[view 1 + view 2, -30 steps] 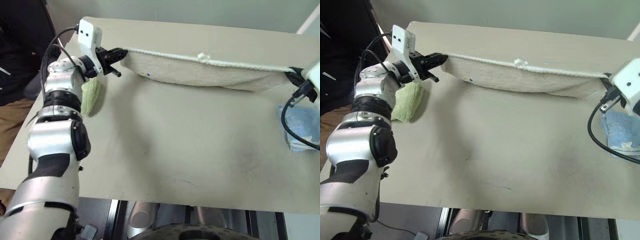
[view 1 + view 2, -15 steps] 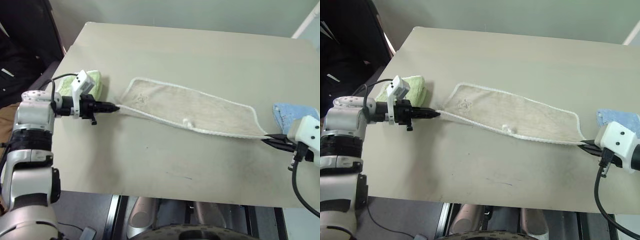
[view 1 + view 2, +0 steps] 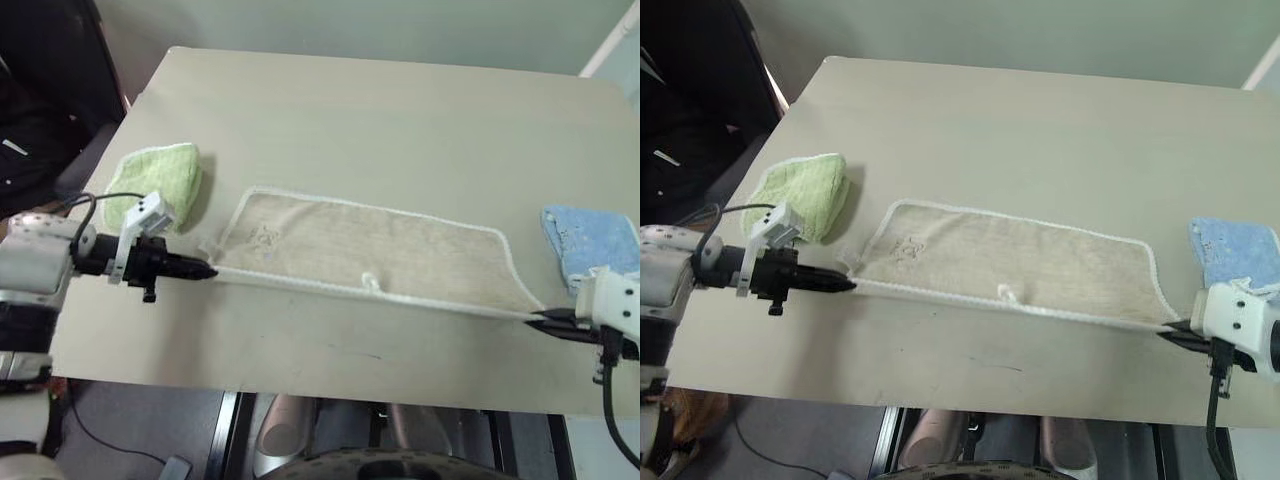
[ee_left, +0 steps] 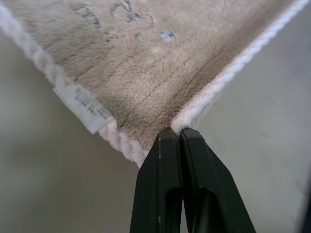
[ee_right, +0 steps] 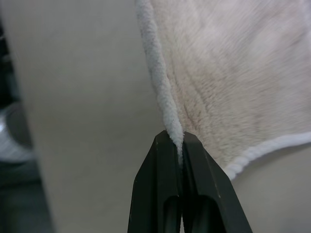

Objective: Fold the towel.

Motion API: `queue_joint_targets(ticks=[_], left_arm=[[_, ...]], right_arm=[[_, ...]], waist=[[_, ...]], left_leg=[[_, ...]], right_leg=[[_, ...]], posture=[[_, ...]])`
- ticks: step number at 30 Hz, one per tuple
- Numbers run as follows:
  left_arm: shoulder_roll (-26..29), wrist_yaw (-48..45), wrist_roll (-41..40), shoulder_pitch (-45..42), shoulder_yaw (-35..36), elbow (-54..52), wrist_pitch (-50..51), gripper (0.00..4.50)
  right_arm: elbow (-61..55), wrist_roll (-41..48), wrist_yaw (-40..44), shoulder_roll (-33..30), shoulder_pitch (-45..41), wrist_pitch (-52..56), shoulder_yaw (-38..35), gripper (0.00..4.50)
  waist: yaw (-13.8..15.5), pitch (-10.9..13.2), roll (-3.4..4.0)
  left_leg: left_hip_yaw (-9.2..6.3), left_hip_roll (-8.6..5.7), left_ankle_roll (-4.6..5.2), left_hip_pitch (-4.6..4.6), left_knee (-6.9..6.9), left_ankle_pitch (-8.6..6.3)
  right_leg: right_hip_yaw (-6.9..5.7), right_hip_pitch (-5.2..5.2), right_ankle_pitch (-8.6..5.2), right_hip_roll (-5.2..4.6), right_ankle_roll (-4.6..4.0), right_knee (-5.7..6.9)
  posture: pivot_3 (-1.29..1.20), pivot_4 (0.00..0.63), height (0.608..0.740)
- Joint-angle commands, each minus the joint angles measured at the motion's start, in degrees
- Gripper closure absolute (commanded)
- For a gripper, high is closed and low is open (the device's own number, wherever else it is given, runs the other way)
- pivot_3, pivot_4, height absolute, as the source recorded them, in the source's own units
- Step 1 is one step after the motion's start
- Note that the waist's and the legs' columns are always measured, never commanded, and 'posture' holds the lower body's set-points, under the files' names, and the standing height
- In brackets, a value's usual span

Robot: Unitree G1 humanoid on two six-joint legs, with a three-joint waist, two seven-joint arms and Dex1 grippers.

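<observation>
Lab-like room: bare beige table (image 3: 400,110)

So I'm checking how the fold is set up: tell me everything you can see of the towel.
The towel is beige terry cloth with white corded edging, a faint stitched motif near its left end, a small white loop on the near edge and a white label at the left corner. Its far part lies on the table, the near edge held up above it, long side across. The left gripper and right gripper are each shut on a near corner, stretching that edge taut.

Three cloths total: one beige terry towel (image 3: 370,258), one light green terry cloth (image 3: 158,180), one light blue cloth (image 3: 590,240).
</observation>
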Motion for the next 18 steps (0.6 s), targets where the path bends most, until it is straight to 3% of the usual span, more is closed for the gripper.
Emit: queue_joint_targets(ticks=[1, 9, 18], left_arm=[[2.13, -1.02, -2.59, 1.34, 2.30, -2.97, 1.76, 4.47], [1.30, 0.10, -4.13, 0.81, 1.69, 0.40, 2.00, 4.47], [-2.69, -0.27, -5.73, -9.62, 2.70, 11.33, -0.33, 4.47]], right_arm=[[-0.59, -0.08, 3.07, -0.32, 1.75, -1.64, -3.69, 4.50], [-0.77, 2.15, 1.60, 0.18, -0.69, -0.48, -2.25, 4.50], [1.07, 9.31, -4.83, 3.72, -10.79, 4.90, 2.10, 4.50]], waist=[[0.00, 0.00, 0.00], [-0.19, -0.01, -0.01], [-0.16, -0.04, -0.07]], left_leg=[[-0.01, 0.01, -0.02, 0.01, -0.03, -0.01], [-0.02, 0.01, -0.07, 0.03, -0.07, -0.04], [-0.07, 0.01, -0.05, 0.04, -0.05, 0.01]], right_leg=[[0.00, -0.01, -0.03, 0.00, -0.03, 0.02], [0.00, -0.03, -0.06, 0.01, -0.09, 0.05], [-0.03, -0.01, -0.04, 0.02, -0.13, 0.08]], posture=[[0.00, 0.150, 0.740], [0.00, 0.150, 0.740], [0.00, 0.150, 0.740]])
